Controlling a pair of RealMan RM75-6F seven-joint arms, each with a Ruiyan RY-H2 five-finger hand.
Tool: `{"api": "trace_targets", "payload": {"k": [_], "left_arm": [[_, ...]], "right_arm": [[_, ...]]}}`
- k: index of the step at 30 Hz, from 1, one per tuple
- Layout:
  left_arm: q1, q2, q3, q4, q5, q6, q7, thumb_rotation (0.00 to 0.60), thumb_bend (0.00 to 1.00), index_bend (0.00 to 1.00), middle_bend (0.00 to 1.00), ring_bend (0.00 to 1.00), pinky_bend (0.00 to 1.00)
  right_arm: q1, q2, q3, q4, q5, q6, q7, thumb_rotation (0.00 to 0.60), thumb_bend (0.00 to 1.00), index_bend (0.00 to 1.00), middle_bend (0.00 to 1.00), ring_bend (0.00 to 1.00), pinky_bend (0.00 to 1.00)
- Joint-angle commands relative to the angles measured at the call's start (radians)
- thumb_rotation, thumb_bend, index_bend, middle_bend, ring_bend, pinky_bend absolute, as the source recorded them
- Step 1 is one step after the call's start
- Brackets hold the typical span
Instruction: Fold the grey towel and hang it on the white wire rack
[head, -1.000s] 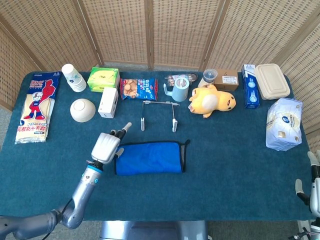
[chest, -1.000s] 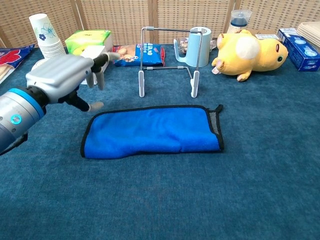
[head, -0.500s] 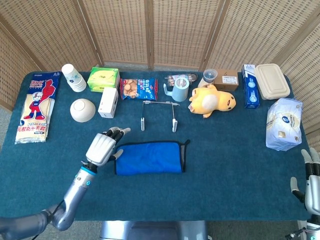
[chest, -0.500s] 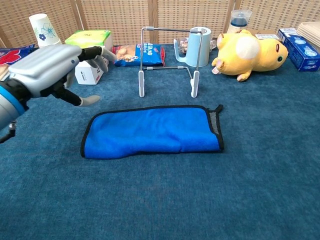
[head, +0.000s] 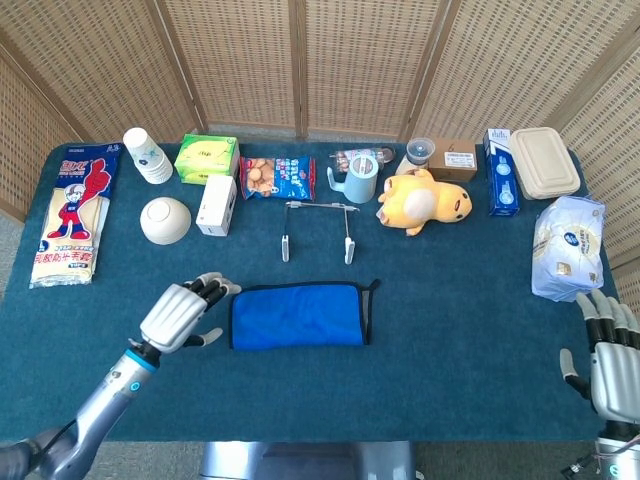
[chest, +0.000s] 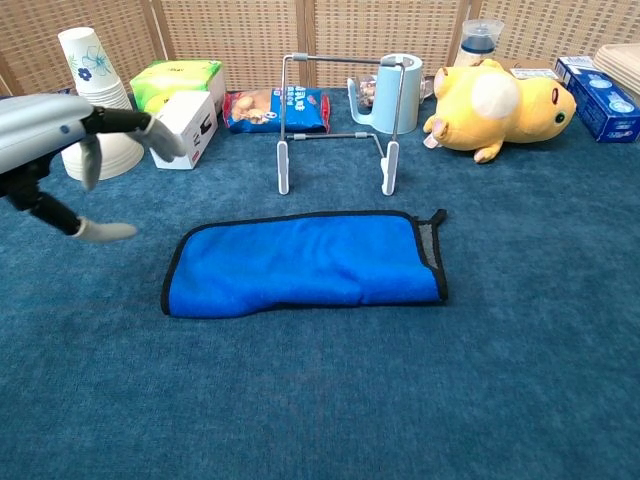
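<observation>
The towel (head: 298, 315) lies folded flat on the blue tablecloth, blue side up with black trim and a grey strip at its right end (chest: 300, 262). Just behind it, the white wire rack (head: 348, 248) stands upright and bare (chest: 284, 160). My left hand (head: 180, 313) hovers left of the towel, fingers spread, holding nothing; the chest view shows it at the left edge (chest: 50, 140), apart from the cloth. My right hand (head: 607, 355) is at the table's right front corner, fingers apart and holding nothing.
Along the back stand paper cups (head: 147, 155), a green box (head: 206, 157), a white box (head: 216, 204), a bowl (head: 165, 220), a snack bag (head: 277, 177), a blue mug (head: 358, 179), a yellow plush (head: 422, 201) and a tissue pack (head: 567, 247).
My left hand drew back from the towel's left end, moving left and toward the table's front edge. My right hand moved further into view at the lower right. The towel stayed put.
</observation>
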Motion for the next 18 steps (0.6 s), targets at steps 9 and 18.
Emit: {"api": "trace_targets", "payload": {"k": [9, 18], "left_arm": [[0.037, 0.050, 0.046, -0.020, 0.040, -0.005, 0.041, 0.600, 0.28, 0.30, 0.28, 0.20, 0.42], [-0.031, 0.057, 0.031, -0.067, -0.016, -0.168, 0.033, 0.595, 0.25, 0.46, 0.30, 0.17, 0.36]], "right_arm": [[0.015, -0.001, -0.010, -0.006, -0.014, -0.015, -0.010, 0.600, 0.39, 0.07, 0.05, 0.00, 0.00], [0.004, 0.008, -0.013, -0.006, -0.015, 0.009, 0.000, 0.600, 0.39, 0.07, 0.05, 0.00, 0.00]]}}
